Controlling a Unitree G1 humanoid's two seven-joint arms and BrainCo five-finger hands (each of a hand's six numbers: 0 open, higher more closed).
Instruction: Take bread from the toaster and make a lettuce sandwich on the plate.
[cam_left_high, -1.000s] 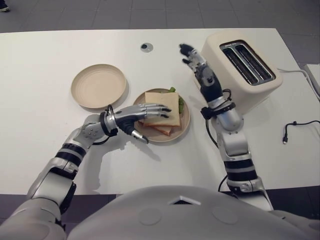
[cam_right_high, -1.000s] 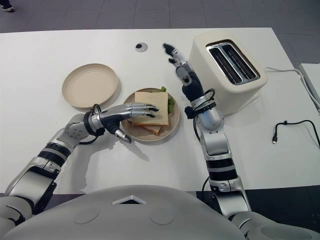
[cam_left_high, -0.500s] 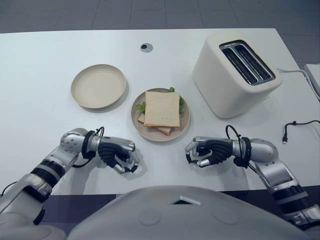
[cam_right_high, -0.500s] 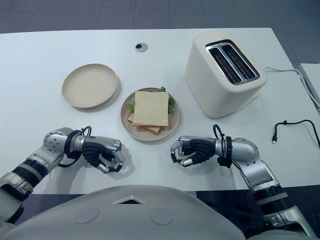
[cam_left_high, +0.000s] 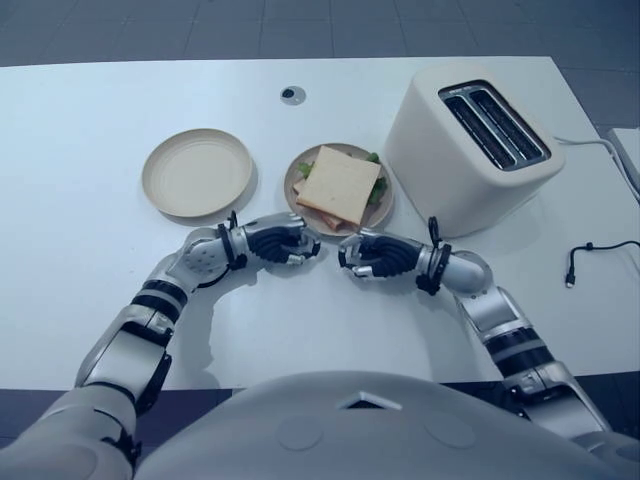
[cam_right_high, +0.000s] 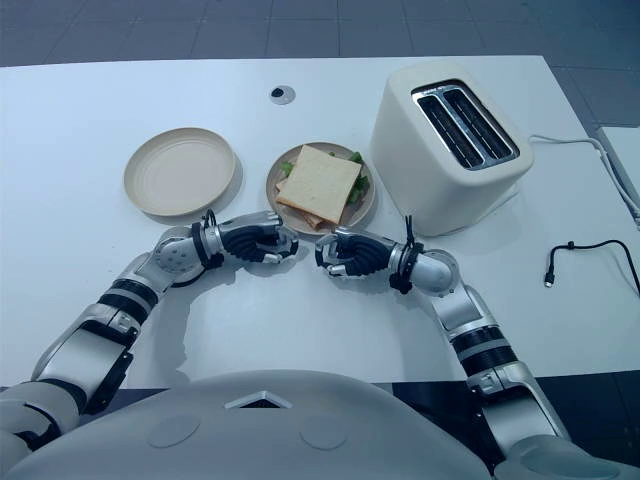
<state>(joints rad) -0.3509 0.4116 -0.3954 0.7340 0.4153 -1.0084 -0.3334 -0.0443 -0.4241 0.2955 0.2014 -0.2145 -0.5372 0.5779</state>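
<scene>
Saw sandwich (cam_left_high: 340, 187) as soft, light, crushable; judged plate (cam_left_high: 290, 192) rim the safer hold. Found left hand (cam_left_high: 272, 243) and right hand (cam_left_high: 378, 257) curled, empty, before plate.

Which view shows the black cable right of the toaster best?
The right eye view: a longer stretch of the black cable lies in frame. The left eye view shows its loose end too, but crops it sooner.

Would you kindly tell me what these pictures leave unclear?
Toaster slots, both views: interior too dark to tell whether bread remains.
Lettuce, both views: mostly covered by the top bread slice.
Black cable, both views: cut off by the right edge.
</scene>
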